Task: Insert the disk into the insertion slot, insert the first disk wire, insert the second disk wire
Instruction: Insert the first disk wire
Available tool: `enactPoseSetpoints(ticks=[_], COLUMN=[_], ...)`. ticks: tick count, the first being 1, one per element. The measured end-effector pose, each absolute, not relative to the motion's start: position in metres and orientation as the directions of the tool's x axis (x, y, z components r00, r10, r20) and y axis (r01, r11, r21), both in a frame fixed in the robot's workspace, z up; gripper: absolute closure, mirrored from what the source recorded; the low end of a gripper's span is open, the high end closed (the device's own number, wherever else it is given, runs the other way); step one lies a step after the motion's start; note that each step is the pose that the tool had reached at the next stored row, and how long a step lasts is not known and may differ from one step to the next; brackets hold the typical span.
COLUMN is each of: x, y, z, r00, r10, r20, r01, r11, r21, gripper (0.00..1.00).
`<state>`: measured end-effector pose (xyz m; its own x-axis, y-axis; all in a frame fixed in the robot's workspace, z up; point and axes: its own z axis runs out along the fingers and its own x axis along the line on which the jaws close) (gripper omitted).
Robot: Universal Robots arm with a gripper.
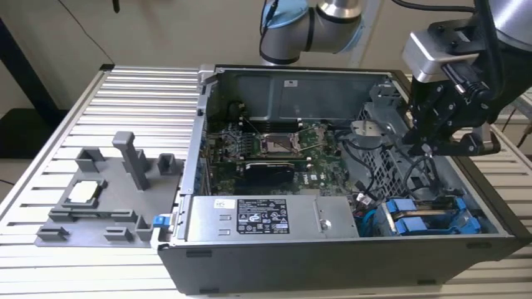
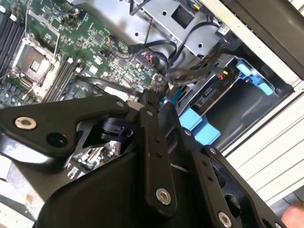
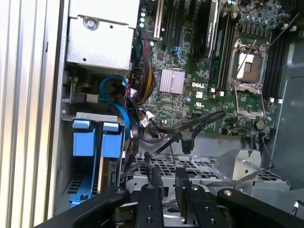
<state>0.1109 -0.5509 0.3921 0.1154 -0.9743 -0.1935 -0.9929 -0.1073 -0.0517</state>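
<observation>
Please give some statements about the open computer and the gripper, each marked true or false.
1. The computer case lies open on the slatted table. True.
2. The gripper hangs over the grey fixture. False: it hangs over the case; the grey fixture stands apart, on the exterior view's left.
3. The disk lies on the table. False: it sits in the insertion slot, inside the case.
4. No cooler covers the processor socket. True.

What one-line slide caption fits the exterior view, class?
Pincer poised over the open computer case, above the blue-framed disk lying in its corner beside the power supply.
</observation>
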Motion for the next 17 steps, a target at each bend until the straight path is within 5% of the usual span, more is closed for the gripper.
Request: enactPoseSetpoints(ticks=[17], x=[0.085], y=[-0.541], z=[0.385], r00=[0.142], r10=[-0.970], r20=[-0.197], r01=[-0.989], r11=[-0.128], r21=[-0.079], gripper=[0.73])
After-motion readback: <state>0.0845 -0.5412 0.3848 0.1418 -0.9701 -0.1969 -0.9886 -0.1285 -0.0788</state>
